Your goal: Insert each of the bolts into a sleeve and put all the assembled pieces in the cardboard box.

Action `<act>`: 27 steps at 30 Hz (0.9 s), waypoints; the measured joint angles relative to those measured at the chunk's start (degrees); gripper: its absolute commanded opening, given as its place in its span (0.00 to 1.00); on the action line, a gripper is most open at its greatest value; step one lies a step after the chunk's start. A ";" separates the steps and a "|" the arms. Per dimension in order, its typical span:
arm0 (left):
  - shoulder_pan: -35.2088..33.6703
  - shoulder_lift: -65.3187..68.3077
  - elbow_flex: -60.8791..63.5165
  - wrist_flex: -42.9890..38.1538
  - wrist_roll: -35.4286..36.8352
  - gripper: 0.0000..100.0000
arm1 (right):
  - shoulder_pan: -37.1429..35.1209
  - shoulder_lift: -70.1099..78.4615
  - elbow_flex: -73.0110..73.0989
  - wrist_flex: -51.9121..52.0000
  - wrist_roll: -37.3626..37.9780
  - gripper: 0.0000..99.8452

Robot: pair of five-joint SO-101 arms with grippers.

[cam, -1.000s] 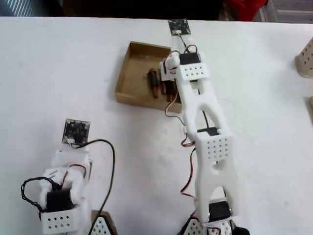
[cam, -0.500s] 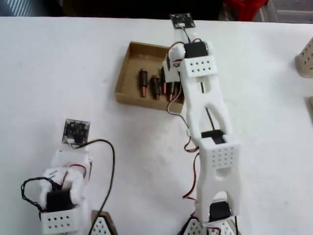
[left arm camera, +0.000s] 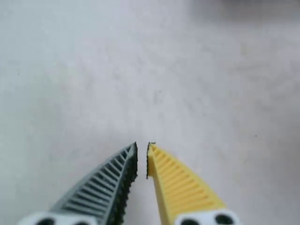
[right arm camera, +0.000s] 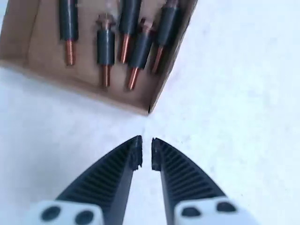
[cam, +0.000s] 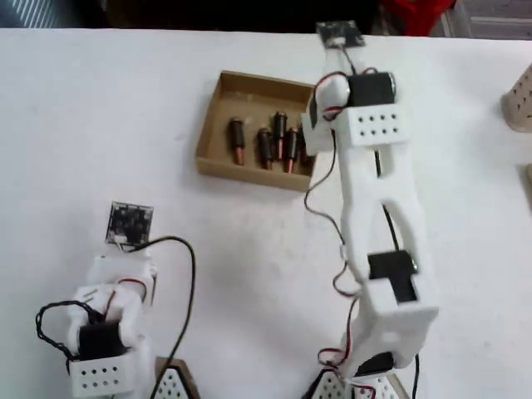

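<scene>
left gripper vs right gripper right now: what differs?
Colour: the left gripper has one grey jaw and one yellow; the right gripper has two black jaws.
Place: the left gripper is over bare table; the right gripper is just outside a corner of the cardboard box holding bolts in sleeves.
Pose: the left arm is folded back, the right arm stretched out.
Shared: both empty, jaws all but closed.

The cardboard box [cam: 216, 131] is matt brown card; the bolts [right arm camera: 70, 51] are copper-toned metal with a dull sheen, their sleeves [right arm camera: 106, 47] smooth matt black. The surface [left arm camera: 150, 70] looks matt white, faintly speckled, and the left gripper [left arm camera: 142, 159] and right gripper [right arm camera: 146, 152] are ribbed matt plastic.
</scene>
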 measured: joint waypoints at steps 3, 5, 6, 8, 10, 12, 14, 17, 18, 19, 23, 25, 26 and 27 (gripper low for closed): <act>0.00 0.00 0.00 0.00 0.00 0.07 | 0.00 -9.14 12.75 -1.67 6.33 0.02; 0.00 0.00 0.00 0.00 0.00 0.07 | 0.18 -15.03 21.01 -4.40 8.53 0.02; 0.00 0.00 0.00 0.00 0.00 0.07 | 0.09 -18.02 25.14 -5.89 8.88 0.02; 0.00 0.00 0.00 0.00 0.00 0.07 | 0.70 -23.82 33.49 -8.53 9.49 0.02; 0.00 0.00 0.00 0.00 0.00 0.07 | 1.85 -29.80 41.67 -11.87 9.85 0.02; 0.00 0.00 0.00 0.00 0.00 0.07 | 2.81 -36.13 49.67 -15.38 9.85 0.02; 0.00 0.00 0.00 0.00 0.00 0.07 | 3.87 -42.64 57.93 -19.25 9.93 0.02; 0.00 0.00 0.00 0.00 0.00 0.07 | 4.92 -51.69 70.86 -25.41 9.93 0.02; 0.00 0.00 0.00 0.00 0.00 0.07 | 4.84 -54.68 75.25 -27.16 9.93 0.02; 0.00 0.00 0.00 0.00 0.00 0.07 | 4.57 -57.49 79.74 -29.10 9.93 0.02; 0.00 0.00 0.00 0.00 0.00 0.07 | 4.84 -68.57 95.47 -36.57 9.93 0.02; 0.00 0.00 0.00 0.00 0.00 0.07 | 4.84 -73.93 102.15 -40.09 9.93 0.02; 0.00 0.00 0.00 0.00 0.00 0.07 | 4.75 -76.66 105.14 -41.58 9.93 0.02; 0.00 0.00 0.00 0.00 0.00 0.07 | 4.57 -79.30 107.78 -42.64 9.93 0.02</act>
